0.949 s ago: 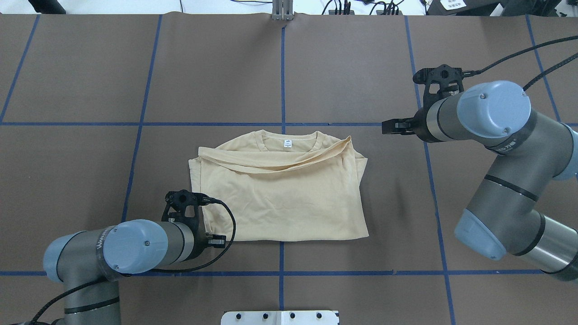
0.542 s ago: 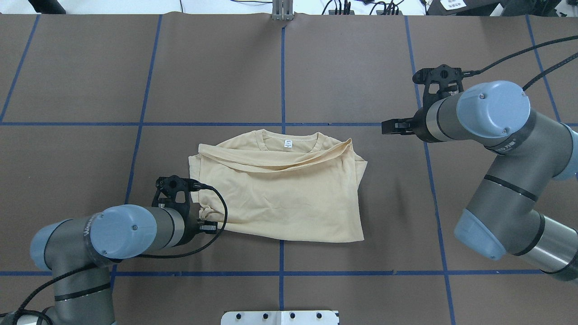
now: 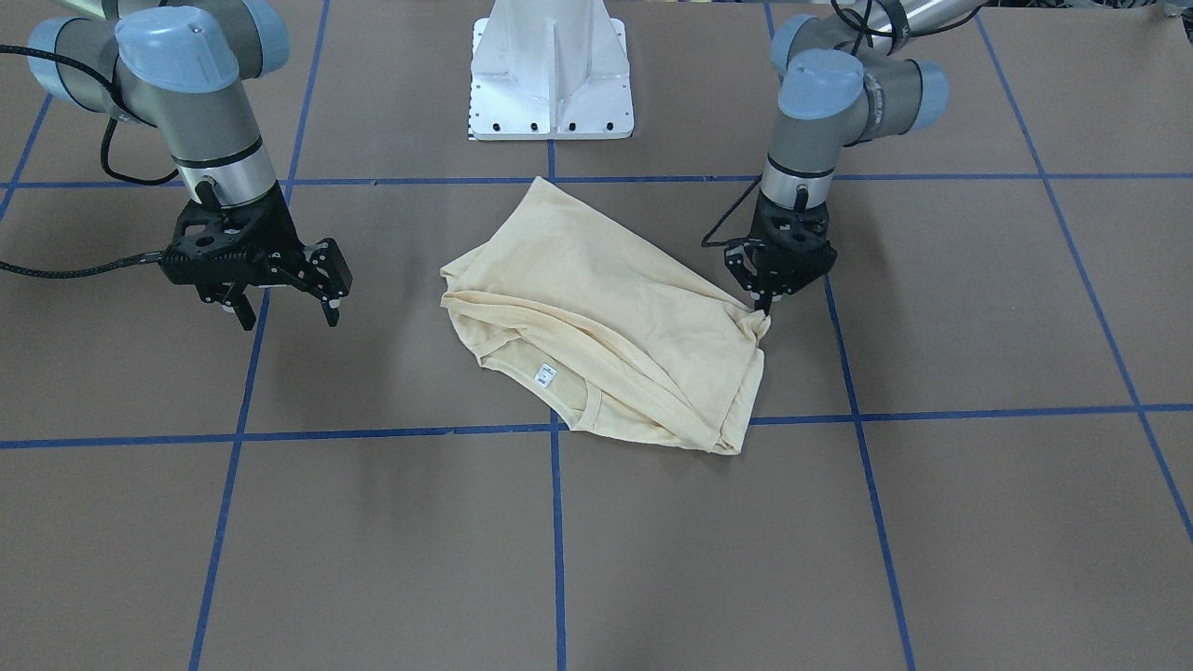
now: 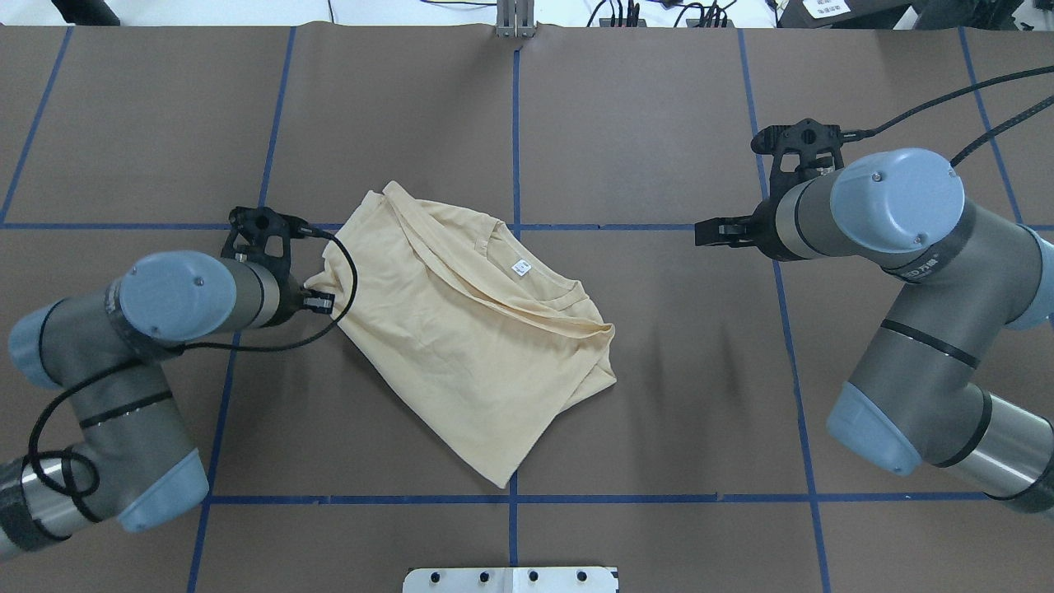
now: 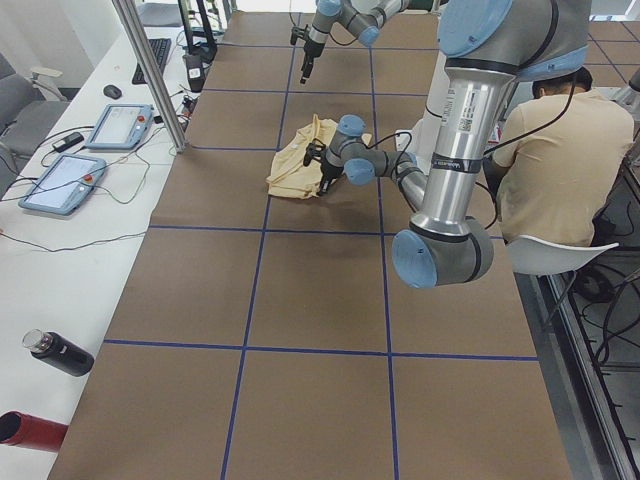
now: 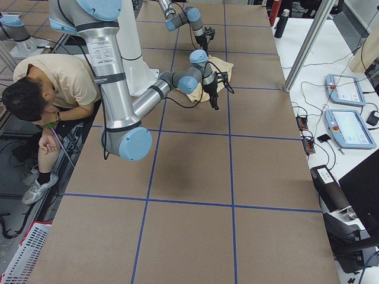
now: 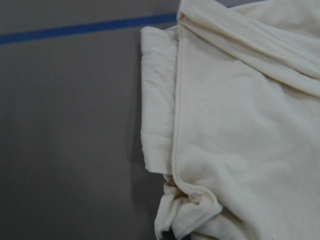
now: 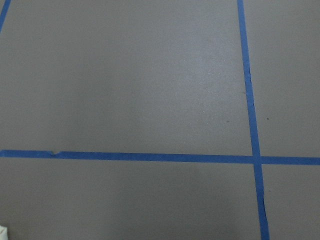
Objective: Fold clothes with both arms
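The cream shirt (image 4: 469,338) lies folded and skewed on the brown table, its collar and white neck label (image 4: 520,265) facing up. The label also shows in the front view on the shirt (image 3: 615,335). My left gripper (image 4: 323,301) is shut on the shirt's left corner, low at the table. The front view shows this gripper (image 3: 766,306) pinching bunched fabric. In the left wrist view the shirt's hem (image 7: 200,200) puckers at the bottom edge. My right gripper (image 3: 287,315) hangs open and holds nothing, well to the shirt's right (image 4: 710,234). Its wrist view shows only table.
Blue tape lines (image 4: 515,123) grid the brown table. The white pedestal base (image 3: 552,70) stands at the robot's side. A person (image 5: 550,160) sits beside the base. Touch pendants (image 6: 346,127) and a bottle (image 5: 58,352) lie along the far side bench.
My left gripper has dragged the shirt's near left corner away from the robot and leftward. The shirt has swung clockwise in the overhead view. The right arm has stayed put.
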Controlling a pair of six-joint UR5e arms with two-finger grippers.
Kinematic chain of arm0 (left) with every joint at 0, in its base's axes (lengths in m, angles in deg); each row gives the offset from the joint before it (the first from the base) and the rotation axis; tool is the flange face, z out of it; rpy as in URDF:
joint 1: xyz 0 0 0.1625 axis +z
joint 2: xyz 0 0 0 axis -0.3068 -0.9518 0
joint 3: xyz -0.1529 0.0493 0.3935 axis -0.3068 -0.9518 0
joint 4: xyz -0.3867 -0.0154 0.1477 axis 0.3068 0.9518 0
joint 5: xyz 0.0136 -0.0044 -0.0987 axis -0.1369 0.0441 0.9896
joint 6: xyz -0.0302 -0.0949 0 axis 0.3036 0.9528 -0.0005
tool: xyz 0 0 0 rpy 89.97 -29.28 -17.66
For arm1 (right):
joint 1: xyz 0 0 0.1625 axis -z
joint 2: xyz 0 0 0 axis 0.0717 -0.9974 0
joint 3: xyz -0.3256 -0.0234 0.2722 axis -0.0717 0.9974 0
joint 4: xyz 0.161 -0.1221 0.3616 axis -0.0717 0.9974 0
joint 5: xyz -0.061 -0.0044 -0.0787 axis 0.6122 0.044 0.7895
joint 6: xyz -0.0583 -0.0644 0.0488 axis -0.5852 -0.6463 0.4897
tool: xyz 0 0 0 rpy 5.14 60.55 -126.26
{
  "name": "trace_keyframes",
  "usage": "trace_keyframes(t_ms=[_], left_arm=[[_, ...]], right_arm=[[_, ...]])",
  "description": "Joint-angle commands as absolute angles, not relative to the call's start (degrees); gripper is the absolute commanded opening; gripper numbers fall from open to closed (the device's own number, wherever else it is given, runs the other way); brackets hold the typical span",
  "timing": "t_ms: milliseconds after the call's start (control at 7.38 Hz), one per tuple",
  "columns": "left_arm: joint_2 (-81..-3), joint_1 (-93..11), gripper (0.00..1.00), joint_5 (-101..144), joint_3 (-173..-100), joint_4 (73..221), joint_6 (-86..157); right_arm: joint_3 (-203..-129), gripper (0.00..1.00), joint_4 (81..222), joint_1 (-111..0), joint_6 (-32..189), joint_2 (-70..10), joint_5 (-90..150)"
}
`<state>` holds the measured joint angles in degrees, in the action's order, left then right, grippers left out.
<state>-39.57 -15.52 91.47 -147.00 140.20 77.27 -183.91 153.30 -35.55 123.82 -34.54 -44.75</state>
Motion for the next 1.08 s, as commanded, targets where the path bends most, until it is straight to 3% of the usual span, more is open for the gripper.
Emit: trace_keyframes(t_ms=[0,136,271,407,542,678,949], left_arm=[[-52.89,-24.2,0.0,91.65,-129.63,143.12,71.03],[-61.68,-26.5,0.0,91.74,-115.6,150.11,69.8],[-67.86,-27.82,0.0,92.61,-106.58,156.18,69.44],[-69.13,-28.27,0.0,94.1,-104.92,156.94,68.22],[-68.97,-28.89,0.09,94.12,-104.91,157.03,65.08],[-68.28,-29.07,0.99,94.12,-105.08,158.17,62.87],[-65.56,-31.42,1.0,97.6,-107.78,160.99,57.34]], right_arm=[[-183.62,1.0,153.23,-35.44,123.7,-34.54,-44.71],[-183.44,1.0,153.14,-35.44,123.61,-34.45,-44.71],[-183.44,1.0,153.06,-35.35,123.78,-34.45,-44.71],[-183.35,1.0,153.05,-35.18,123.96,-34.45,-44.71],[-183.35,1.0,153.05,-35.09,123.96,-34.45,-44.62],[-183.18,1.0,152.97,-34.83,124.31,-34.45,-44.62],[-181.52,1.0,153.58,-34.21,126.49,-30.52,-44.54]])
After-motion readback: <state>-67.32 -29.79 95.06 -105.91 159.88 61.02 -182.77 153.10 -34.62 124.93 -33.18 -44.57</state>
